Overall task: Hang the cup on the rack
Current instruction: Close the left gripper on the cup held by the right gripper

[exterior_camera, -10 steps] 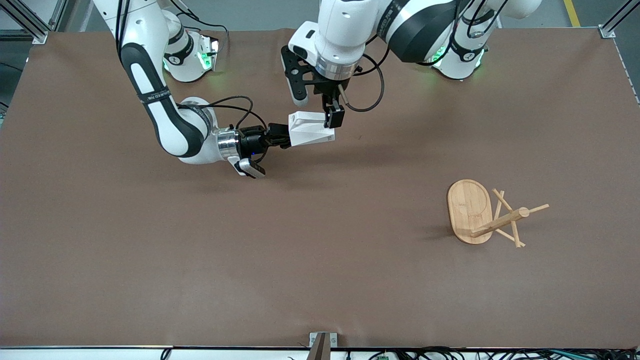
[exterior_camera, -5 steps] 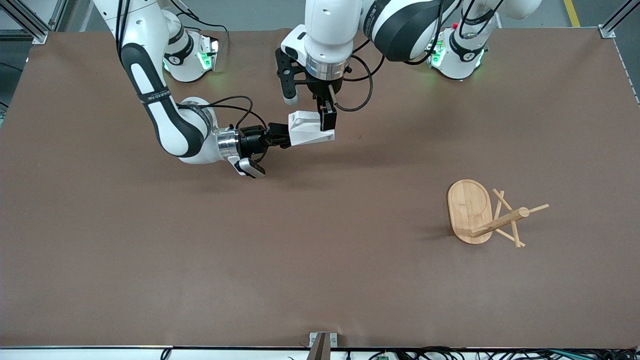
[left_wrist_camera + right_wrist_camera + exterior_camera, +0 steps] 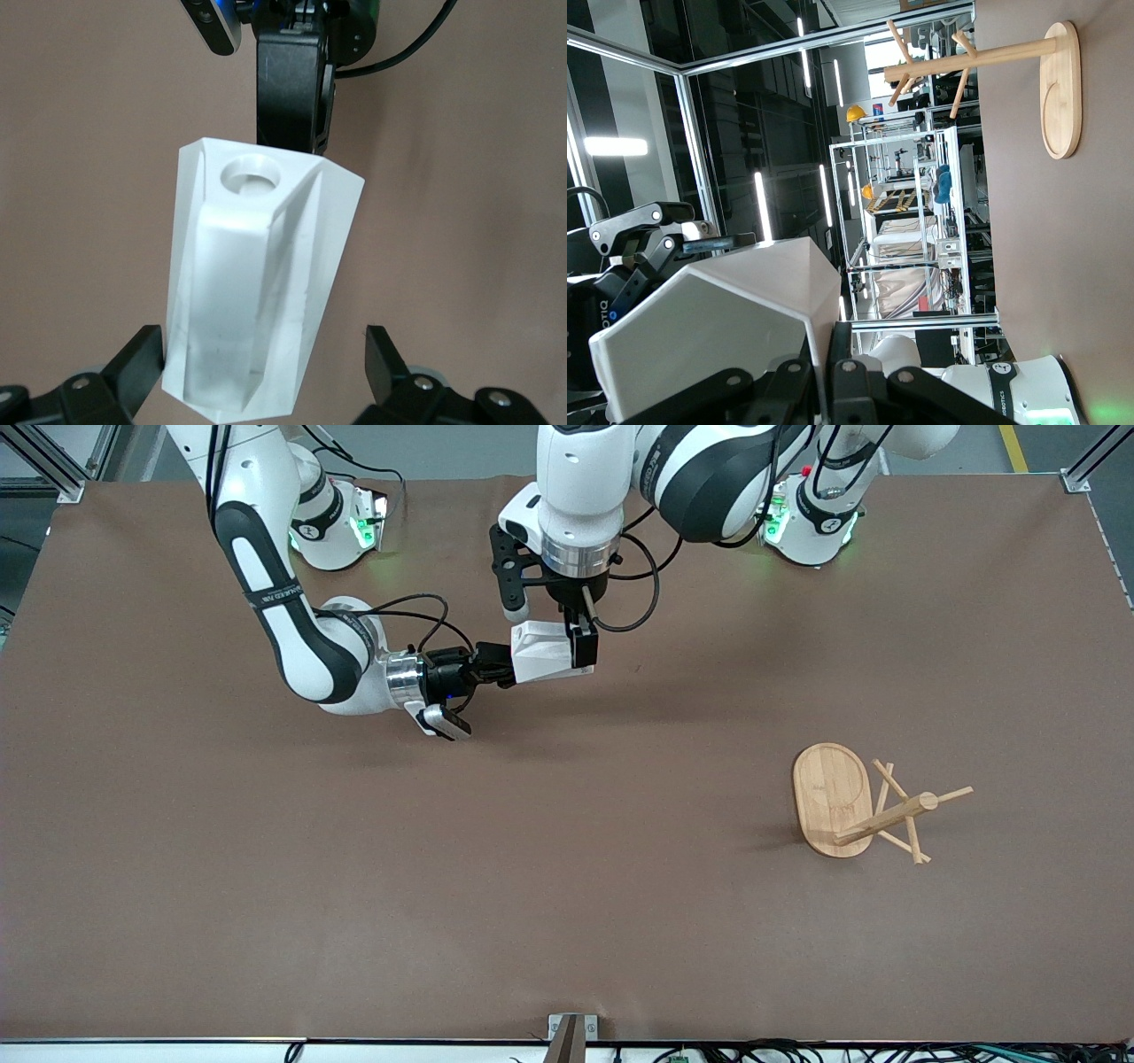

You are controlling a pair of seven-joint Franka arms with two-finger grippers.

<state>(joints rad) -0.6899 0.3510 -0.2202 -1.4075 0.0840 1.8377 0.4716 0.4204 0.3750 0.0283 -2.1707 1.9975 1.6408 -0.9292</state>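
Front view: the cup (image 3: 547,655) is held in the air over the brown table (image 3: 354,868), lying on its side, toward the robots' edge of the table. The right gripper (image 3: 498,666) reaches in sideways and is clamped on the cup's end. The left gripper (image 3: 576,642) hangs straight down over the cup's other end. The rack (image 3: 855,804) stands upright, well apart, toward the left arm's end of the table and nearer to the camera than the cup, with bare table on every side of it.

Left wrist view: the cup points lengthwise away, its handle with the round hole uppermost. One left fingertip (image 3: 142,363) touches the cup's wall and the other stands apart with a clear gap, so the fingers are spread and not squeezing.

Right wrist view: the right fingers (image 3: 788,376) pinch the cup's wall (image 3: 718,328); the rack (image 3: 992,66) shows farther off with nothing around its base
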